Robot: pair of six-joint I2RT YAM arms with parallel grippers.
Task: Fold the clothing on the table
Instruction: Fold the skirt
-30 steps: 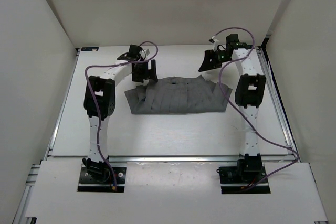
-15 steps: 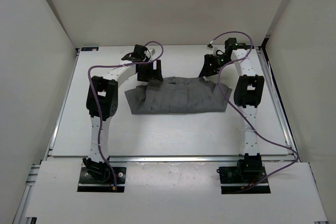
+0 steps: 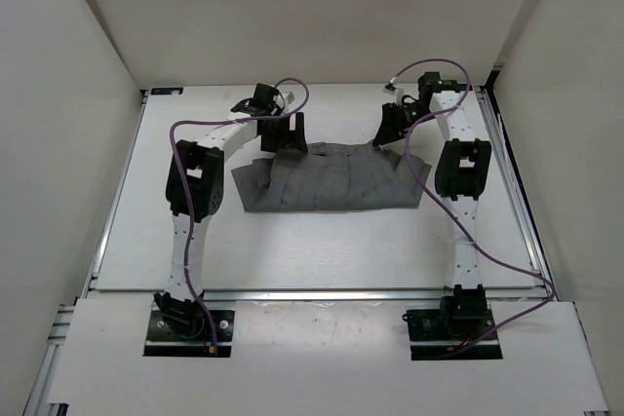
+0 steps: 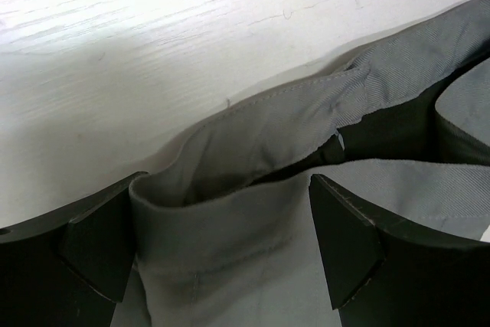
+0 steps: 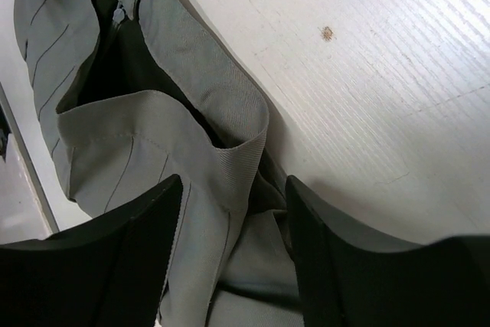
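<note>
Bright, even overhead light, strong glare on the table (image 4: 153, 5), soft shadows, near foreground perhaps slightly unsharp.

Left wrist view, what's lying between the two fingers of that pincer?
A folded grey edge of the clothing fills the gap between the fingers of the open left pincer, white table beyond; the left wrist view shows it.

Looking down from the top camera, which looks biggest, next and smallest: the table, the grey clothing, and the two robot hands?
Largest to smallest in the top view:
1. table
2. clothing
3. left hand and right hand: both look about the same size, so I won't rank one over the other.
</note>
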